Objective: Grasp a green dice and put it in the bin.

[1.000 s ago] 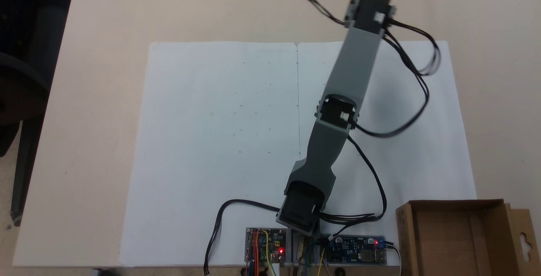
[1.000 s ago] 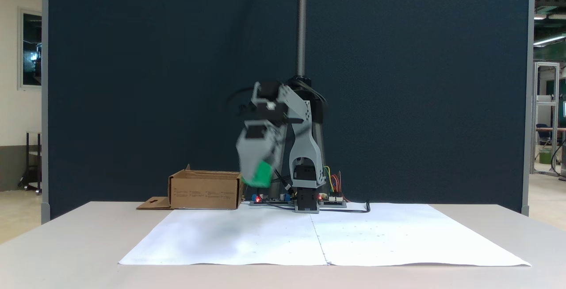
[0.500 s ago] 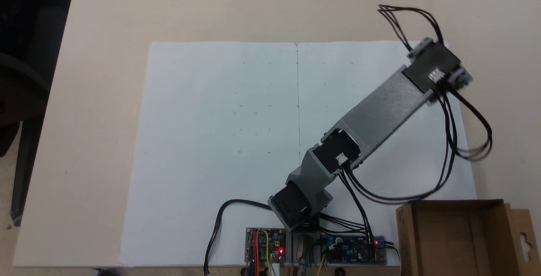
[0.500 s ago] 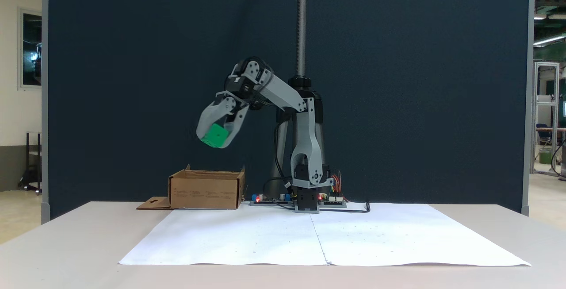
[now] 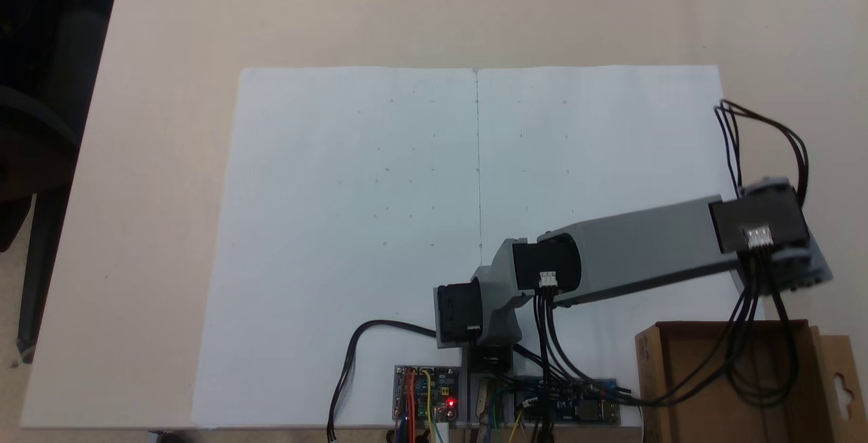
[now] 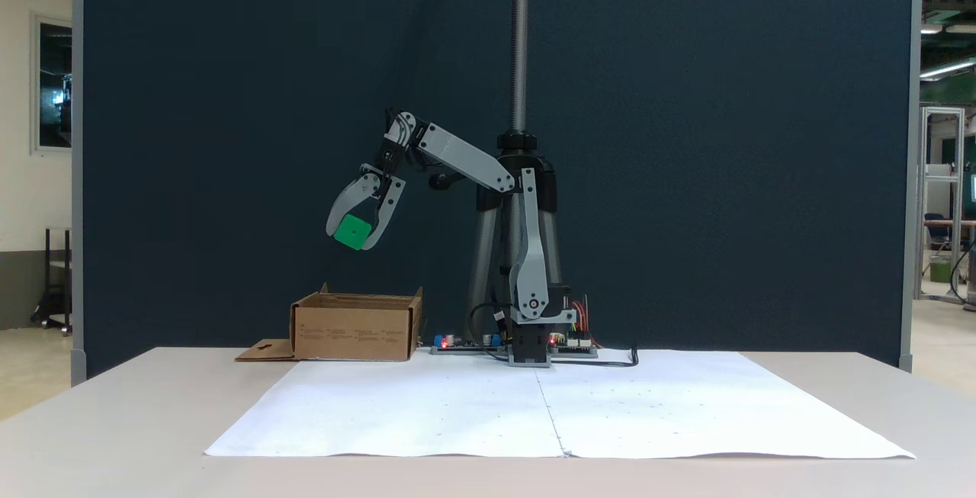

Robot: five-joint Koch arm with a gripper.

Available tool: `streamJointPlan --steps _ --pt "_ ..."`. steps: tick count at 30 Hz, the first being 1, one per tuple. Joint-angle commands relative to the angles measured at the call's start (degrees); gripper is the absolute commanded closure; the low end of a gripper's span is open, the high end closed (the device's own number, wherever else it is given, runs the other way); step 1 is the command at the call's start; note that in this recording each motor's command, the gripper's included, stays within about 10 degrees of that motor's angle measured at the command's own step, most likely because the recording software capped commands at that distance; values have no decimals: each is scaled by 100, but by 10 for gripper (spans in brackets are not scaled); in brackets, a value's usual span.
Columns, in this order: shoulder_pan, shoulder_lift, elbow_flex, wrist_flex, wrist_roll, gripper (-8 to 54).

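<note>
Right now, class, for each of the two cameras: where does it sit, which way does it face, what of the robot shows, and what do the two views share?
A fixed view: sits above, looking straight down on the table and white paper; shows the grey arm from its base, reaching toward the bin.
A fixed view: sits at table height, facing the arm's front against a dark panel; shows the whole arm and the hand holding the green dice above the bin.
Shared: arm, bin, paper, circuit boards.

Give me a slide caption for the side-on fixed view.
Pincer holds small bright green cube high above open brown cardboard box.
</note>
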Motion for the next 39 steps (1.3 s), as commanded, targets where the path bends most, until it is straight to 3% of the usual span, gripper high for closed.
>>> streamJointPlan --steps 1,11,25,26,27,28,31,39 --pt "413 202 -44 378 -800 335" --pt "1354 -413 281 176 -1793 334" --pt "1837 -879 1301 -1204 -2312 335" --pt "1837 -879 1424 -1301 -2312 310" --pt "1846 -879 1556 -1301 -2303 194" --pt "1872 -879 1714 -1292 -2303 128" --pt "1907 -870 2021 -1301 -2303 32" --pt "1907 -870 2065 -1564 -2303 17"
